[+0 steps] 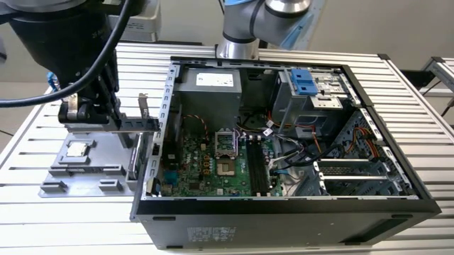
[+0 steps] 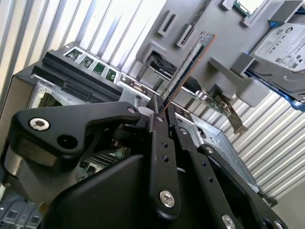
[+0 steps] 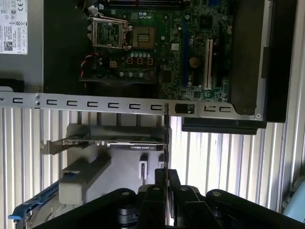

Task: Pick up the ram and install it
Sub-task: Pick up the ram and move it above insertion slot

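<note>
Black claw (image 2: 163,109) grips 1 ram (image 2: 188,67) over 1 grey tray (image 2: 214,19).

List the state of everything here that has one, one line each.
gripper, shut on the ram
ram, held outside the case, not in a slot
computer case, open, side panel off
memory slots, empty
hard drive, lying in the gray holder
card, resting on the gray holder
</note>
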`<state>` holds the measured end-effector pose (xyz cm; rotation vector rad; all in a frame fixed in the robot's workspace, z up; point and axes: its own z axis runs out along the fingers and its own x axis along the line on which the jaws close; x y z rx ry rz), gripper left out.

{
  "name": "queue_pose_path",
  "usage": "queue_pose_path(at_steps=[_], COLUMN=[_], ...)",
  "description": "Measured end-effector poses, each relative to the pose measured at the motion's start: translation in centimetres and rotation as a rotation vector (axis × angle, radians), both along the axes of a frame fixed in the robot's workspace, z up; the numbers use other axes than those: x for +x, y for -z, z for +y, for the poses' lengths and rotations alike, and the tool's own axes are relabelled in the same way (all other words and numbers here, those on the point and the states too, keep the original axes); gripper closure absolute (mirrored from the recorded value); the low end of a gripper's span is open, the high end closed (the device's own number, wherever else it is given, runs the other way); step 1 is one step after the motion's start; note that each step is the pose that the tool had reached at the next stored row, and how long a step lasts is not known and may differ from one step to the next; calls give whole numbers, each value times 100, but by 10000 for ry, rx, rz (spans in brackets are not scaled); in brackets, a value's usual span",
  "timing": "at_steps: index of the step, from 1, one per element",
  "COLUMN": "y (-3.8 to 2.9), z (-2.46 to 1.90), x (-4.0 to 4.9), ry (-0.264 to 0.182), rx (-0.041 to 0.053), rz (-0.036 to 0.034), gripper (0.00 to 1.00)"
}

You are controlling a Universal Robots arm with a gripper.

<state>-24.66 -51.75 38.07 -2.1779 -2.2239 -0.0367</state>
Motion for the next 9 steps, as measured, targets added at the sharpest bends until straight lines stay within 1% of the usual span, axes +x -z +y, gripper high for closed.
queue_pose_path(at_steps=[9], y=[14], z=[0], x=[165], ry=[105], rx=[-16], rz=[0], gripper=[100])
